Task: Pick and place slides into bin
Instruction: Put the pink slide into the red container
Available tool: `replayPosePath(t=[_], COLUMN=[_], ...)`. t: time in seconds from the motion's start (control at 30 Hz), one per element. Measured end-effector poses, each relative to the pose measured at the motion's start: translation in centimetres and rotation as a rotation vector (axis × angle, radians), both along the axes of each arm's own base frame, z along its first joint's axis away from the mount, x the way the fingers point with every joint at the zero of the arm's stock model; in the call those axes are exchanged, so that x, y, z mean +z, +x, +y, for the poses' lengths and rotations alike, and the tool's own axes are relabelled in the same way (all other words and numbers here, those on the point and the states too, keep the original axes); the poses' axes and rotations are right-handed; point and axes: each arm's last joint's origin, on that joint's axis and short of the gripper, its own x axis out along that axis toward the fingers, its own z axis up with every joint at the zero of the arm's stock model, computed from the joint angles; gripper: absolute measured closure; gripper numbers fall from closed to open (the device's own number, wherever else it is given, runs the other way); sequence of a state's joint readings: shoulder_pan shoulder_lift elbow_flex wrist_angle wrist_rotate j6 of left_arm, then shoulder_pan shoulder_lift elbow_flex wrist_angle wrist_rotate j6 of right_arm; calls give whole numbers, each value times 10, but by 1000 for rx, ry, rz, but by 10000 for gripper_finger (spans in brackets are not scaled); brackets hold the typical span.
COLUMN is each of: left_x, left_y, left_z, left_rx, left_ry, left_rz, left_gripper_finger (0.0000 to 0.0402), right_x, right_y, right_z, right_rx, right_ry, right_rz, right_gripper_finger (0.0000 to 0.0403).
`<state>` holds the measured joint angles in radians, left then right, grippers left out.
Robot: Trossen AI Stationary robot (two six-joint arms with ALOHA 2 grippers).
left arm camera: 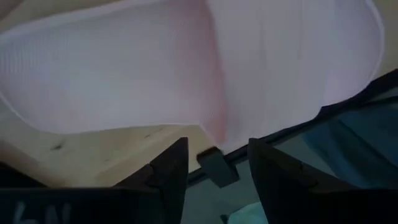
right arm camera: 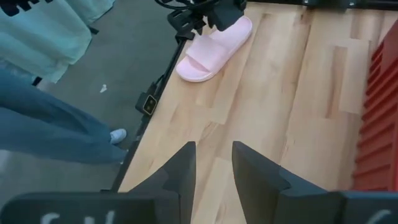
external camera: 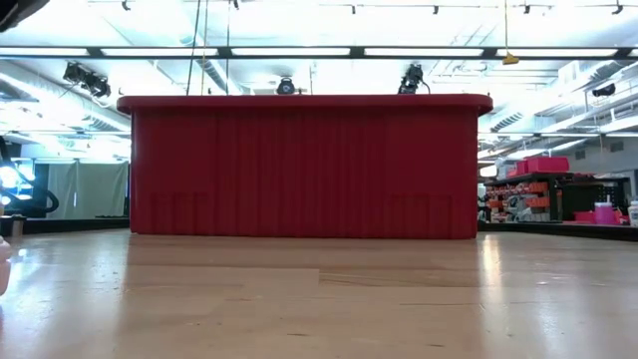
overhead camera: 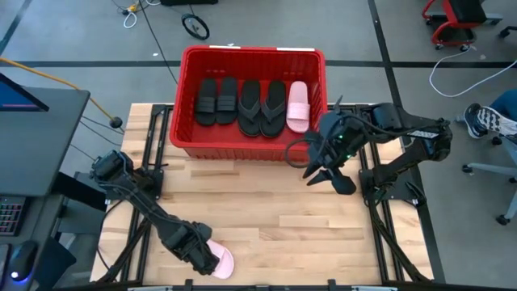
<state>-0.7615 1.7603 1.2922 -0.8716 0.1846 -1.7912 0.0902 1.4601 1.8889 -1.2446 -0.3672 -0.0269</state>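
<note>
The red bin (overhead camera: 182, 97) stands at the table's far middle and also shows in the low view (external camera: 304, 165). In it lie two black wide-strap slides (overhead camera: 216, 100), two black flip-flops (overhead camera: 261, 107) and one pink slide (overhead camera: 298, 105). The other pink slide (overhead camera: 221, 261) lies flat at the table's near edge, left of the middle. It also shows in the right wrist view (right arm camera: 211, 50). My left gripper (overhead camera: 206, 257) is open right at it, and the slide's side edge (left arm camera: 214, 127) lies just beyond the fingertips. My right gripper (overhead camera: 327, 178) is open and empty above the table by the bin's near right corner. My left gripper's open fingers (left arm camera: 171, 165) stand low at the pink slide's side edge, which lies over the table's near edge. I cannot tell whether they touch it.
Bare wooden table (overhead camera: 283, 210) lies between the bin and the near edge. A person in jeans (right arm camera: 50, 130) stands off the table's near edge. A sneaker (overhead camera: 485, 121) shows on the floor at the right. A monitor (overhead camera: 32, 105) stands at the left.
</note>
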Motion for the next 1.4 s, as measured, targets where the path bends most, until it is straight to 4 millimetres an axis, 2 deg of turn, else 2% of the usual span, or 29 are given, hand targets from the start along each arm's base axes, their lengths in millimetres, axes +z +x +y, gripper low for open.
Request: replayPosePath(t=[0.3,0.57,0.8,0.97,1.17,1.4], left_x=[-23,-22,-17,-18,-18,-21], left_y=[2,7,18,21,25,30], left_z=[5,1,-4,0,5,8], left_rx=[1,16,2,10,-31,-3], left_ry=[-54,-101,-120,-85,-71,-71], left_rz=[-31,-81,-263,-275,-291,-289], left_gripper_finger=[230,230,230,230,230,230], right_x=[0,-1,-1,-3,-16,-51], right_y=[0,1,1,2,5,12], right_z=[0,-4,-3,-3,-1,5], right_rx=[-7,-90,-81,-113,-125,-84], right_ry=[-8,-98,-91,-62,-51,-86], right_rz=[-1,-10,-9,14,76,190], right_gripper_finger=[293,293,293,295,295,296])
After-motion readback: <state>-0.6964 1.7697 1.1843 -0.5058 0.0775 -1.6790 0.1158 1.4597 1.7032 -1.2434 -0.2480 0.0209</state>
